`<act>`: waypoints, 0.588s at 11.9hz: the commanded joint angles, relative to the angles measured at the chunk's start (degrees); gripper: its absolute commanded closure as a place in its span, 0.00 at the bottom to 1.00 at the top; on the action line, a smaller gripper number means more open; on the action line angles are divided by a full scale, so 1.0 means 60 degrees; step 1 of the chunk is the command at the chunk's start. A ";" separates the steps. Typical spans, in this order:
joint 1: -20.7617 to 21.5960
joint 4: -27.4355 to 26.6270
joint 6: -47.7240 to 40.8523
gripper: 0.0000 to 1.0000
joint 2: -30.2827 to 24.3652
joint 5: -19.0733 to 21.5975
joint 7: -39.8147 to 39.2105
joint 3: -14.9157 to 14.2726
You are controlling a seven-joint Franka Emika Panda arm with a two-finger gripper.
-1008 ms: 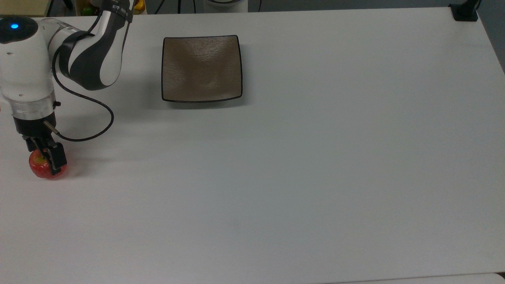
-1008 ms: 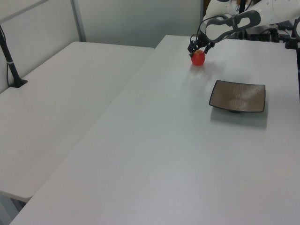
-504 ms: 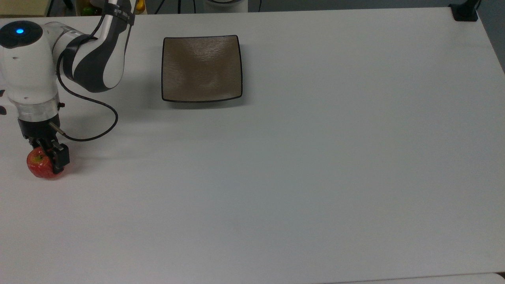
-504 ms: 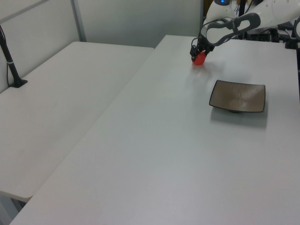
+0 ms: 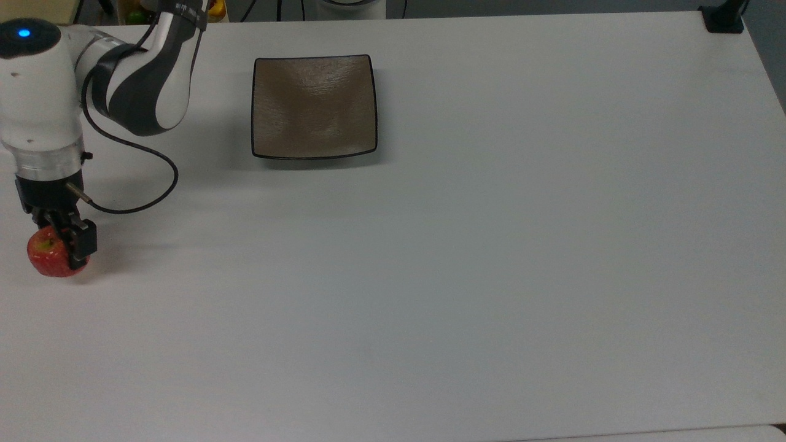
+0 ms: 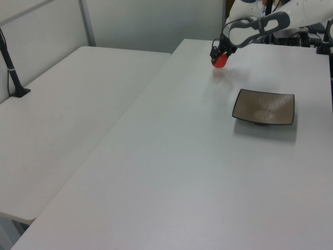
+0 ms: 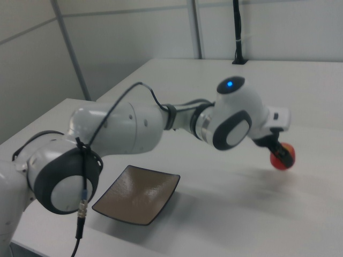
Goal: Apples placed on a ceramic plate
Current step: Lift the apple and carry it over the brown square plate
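White tabletop (image 5: 491,276): two-finger gripper (image 5: 58,242) clamps small red apple (image 5: 48,256), now lifted clear — well apart from square taupe ceramic plate (image 5: 314,105).

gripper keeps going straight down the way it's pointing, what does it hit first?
The gripper is shut on the apple and points down, so the apple would meet the white table first. The right view suggests a small gap under the apple; its depth is unclear.

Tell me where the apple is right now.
The apple sits at the far left edge of the top view, clamped in the gripper, well down and to the left of the ceramic plate.
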 commanded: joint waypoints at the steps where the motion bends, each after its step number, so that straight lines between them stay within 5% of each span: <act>1: 0.0411 -0.0977 -0.0029 0.98 -0.1750 -0.0006 -0.0131 0.0138; 5: 0.1334 -0.1372 -0.2968 0.98 -0.4020 0.0053 -0.0232 0.0283; 7: 0.1394 -0.2265 -0.4358 0.98 -0.5412 0.0068 -0.0685 0.0956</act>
